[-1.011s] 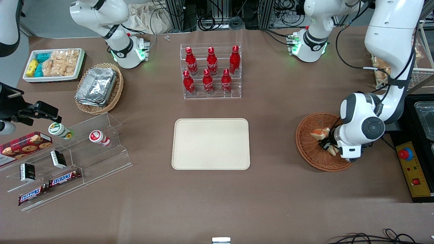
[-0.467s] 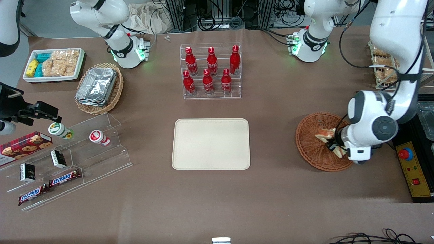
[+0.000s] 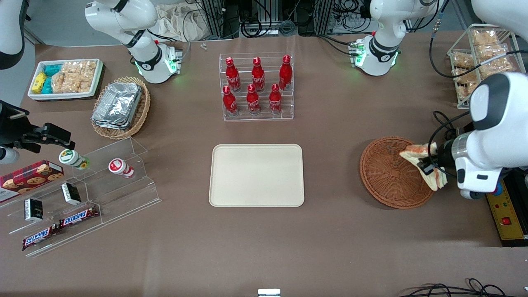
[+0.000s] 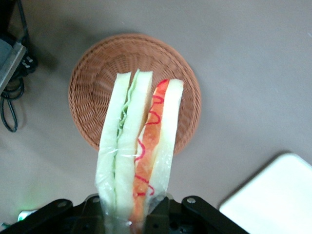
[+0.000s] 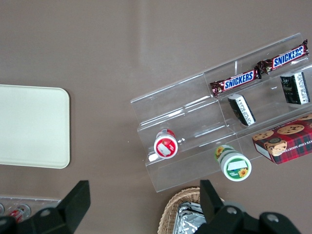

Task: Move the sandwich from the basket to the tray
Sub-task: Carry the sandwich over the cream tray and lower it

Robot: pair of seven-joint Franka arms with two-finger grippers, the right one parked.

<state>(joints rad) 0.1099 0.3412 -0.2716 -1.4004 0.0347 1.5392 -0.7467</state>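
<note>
Now held up in the air: the sandwich (image 3: 425,161), clamped between the two fingers of the gripper (image 3: 429,167), which is closed tight on the wrapped lower end of the wedge. Seen in the front view above the rim of the basket (image 3: 387,173), at the edge toward the working arm's end of the table, not touching the wicker. In the wrist view, three pale bread slices, a green layer and an orange-red stripe with a red squiggle, all inside clear film (image 4: 139,146), with the basket (image 4: 92,83) underneath and apart from it. Nothing else lying inside the basket. Cream tray (image 3: 256,175) flat on the brown table (image 3: 330,239), well apart from the basket, toward the parked arm's end; one corner of it also visible from the wrist camera (image 4: 273,195). Farther from the front camera than the tray, a clear rack of red bottles (image 3: 255,86). Near the working arm, a white wire rack with bagged snacks (image 3: 474,57).
</note>
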